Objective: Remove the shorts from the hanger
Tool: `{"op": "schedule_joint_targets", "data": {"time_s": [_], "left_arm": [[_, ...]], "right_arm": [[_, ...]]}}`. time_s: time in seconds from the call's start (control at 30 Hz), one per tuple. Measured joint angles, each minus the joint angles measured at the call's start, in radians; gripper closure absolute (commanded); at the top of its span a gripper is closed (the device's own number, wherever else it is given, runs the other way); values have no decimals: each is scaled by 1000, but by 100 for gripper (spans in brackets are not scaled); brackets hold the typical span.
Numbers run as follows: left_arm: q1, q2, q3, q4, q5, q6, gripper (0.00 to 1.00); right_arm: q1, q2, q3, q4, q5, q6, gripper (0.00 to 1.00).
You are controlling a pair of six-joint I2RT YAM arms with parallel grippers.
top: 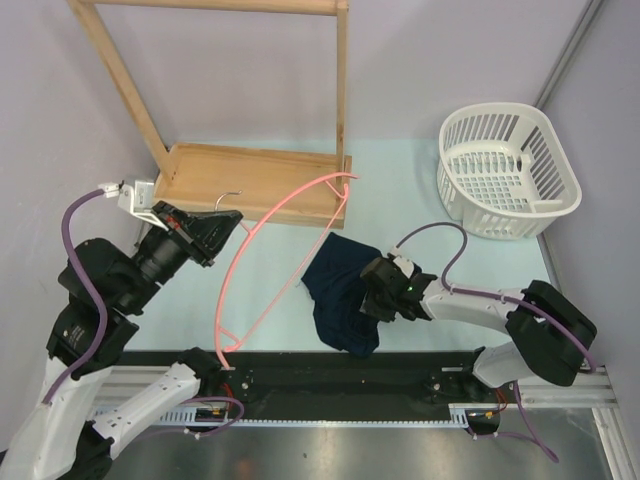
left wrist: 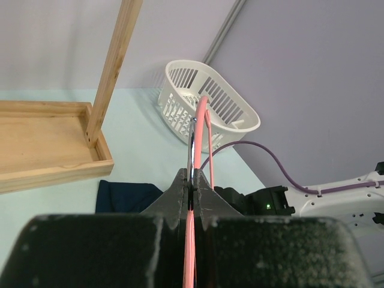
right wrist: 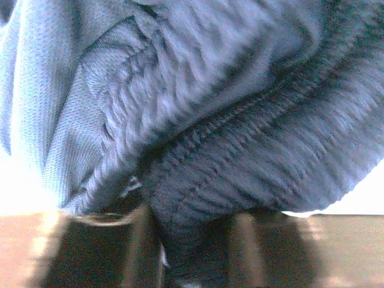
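Currently my left gripper [top: 232,225] pinches hanger [left wrist: 203,108]; shorts [top: 335,285] lie against my right gripper [top: 372,290], on its left, nearer that arm; its grip unclear.

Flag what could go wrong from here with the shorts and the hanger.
1. The right end effector sits against the shorts, and its wrist view shows only bunched fabric. It may catch just a thin fold and slip when pulling.
2. The shorts lie on the table, not on the hanger, which the left end effector clamps on its thin rod. A hard pull could twist the hanger loose.
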Motion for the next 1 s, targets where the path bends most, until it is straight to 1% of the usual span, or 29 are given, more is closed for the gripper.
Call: {"op": "schedule_joint_targets", "data": {"time_s": [0.03,0.07,0.1,0.13,0.27,0.37,0.47,0.63,0.8,0.9,1.0], "left_arm": [[0,0,2,0,-1,0,100],[0,0,2,0,-2,0,100],[0,-1,2,0,-4,0,100],[0,-2,2,-1,-6,0,100],[0,-2,2,-1,-23,0,100],[0,-1,2,0,-31,-1,100],[0,2,2,2,-43,-3,100],[0,13,-10,41,-74,-14,100],[0,33,-35,94,-90,-22,100],[0,62,-35,115,-93,-21,100],[0,92,-34,117,-93,-20,100]], "right_arm": [[0,9,0,15,-1,-11,82],[-2,14,0,30,-2,-21,93],[-3,15,0,40,-4,-30,99],[-9,18,0,53,-12,-43,100],[-55,18,0,84,-48,-92,100],[-107,-20,0,87,-60,-134,100],[-155,-102,0,83,-76,-177,100],[-267,-284,34,41,-121,-242,100],[-431,-418,129,-35,-185,-298,100],[-528,-451,219,-84,-215,-325,100],[-632,-450,347,-133,-235,-360,100]]}}
